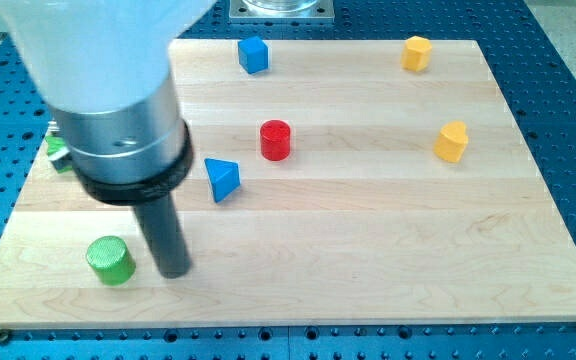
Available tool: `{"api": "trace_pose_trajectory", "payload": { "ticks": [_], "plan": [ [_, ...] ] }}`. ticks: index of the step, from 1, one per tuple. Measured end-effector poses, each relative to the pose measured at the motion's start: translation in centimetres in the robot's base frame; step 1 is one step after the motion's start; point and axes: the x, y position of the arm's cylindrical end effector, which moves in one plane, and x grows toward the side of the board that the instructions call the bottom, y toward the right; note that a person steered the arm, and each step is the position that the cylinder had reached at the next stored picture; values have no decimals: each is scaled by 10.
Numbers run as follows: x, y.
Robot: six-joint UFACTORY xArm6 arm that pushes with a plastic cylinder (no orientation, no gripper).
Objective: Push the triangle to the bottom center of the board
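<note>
Now my tip is sitting bare, grasping nothing, just right of the green cylinder; the blue triangle is lying up-right, perhaps clear of the rod.

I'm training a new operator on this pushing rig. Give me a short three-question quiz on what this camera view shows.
1. True or false: my tip touches the blue triangle.
2. Which block lies nearest my tip? A) red cylinder B) green cylinder C) blue block at the view's top
3. Fill in: the two blocks towards the view's right, one near the top and one lower, are both coloured ____.

Key: 1 false, the tip stands apart, lower and to the view's left of the triangle. 2 B. 3 yellow.
</note>
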Motion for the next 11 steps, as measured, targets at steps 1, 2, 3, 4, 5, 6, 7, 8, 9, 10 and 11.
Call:
{"api": "trace_pose_trajectory", "payload": {
  "ticks": [1, 2, 3, 4, 5, 6, 7, 8, 9, 10, 11],
  "plan": [
    [4, -70],
    [-16, -65],
    [-59, -38],
    [-79, -38],
    [-84, -38],
    [-84, -35],
    [-84, -35],
    [-85, -35],
    [-85, -35],
    [-85, -35],
    [-106, -33]
  ]
}}
